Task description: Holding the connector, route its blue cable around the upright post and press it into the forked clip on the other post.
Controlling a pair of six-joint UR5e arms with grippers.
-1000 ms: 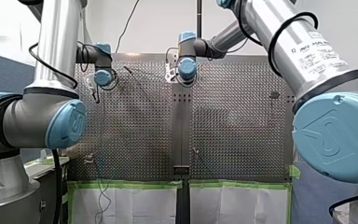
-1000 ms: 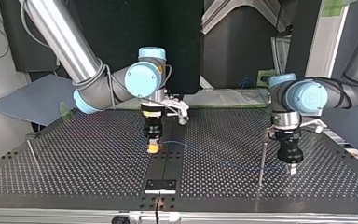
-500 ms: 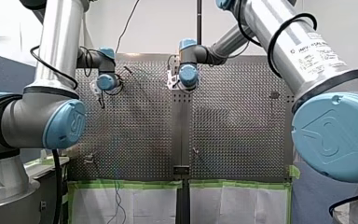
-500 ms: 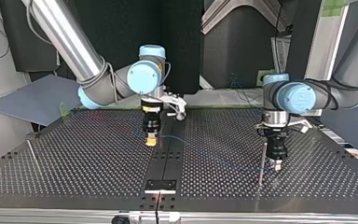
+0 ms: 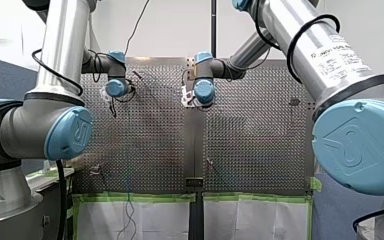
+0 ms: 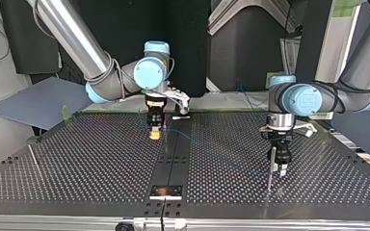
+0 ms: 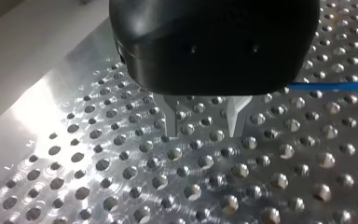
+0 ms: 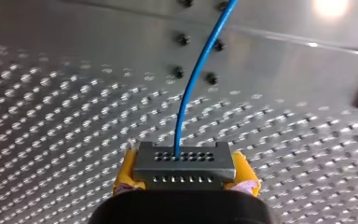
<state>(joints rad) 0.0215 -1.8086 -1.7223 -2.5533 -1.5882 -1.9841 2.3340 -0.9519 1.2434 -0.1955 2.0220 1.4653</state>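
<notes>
In the front view, both wrists are seen over the far part of the perforated table (image 5: 250, 145), my left arm at the left and my right arm near the middle seam.

In the top view, my right gripper (image 6: 155, 136) is held low over the table near the middle. The blue cable (image 6: 179, 134) is faintly traced from it toward the upright post (image 6: 270, 168) at the right. My left gripper (image 6: 281, 169) is placed just beside that post. A 2nd thin post (image 6: 33, 156) is seen well apart at the left; its tip cannot be made out.

In the left wrist view, the 2 metal fingers (image 7: 170, 116) are spread moderately, with only bare table between them.

In the right wrist view, the connector (image 8: 184, 161) is clamped between 2 yellow pads (image 8: 126, 170), and the cable is led out of it toward the far side.
</notes>
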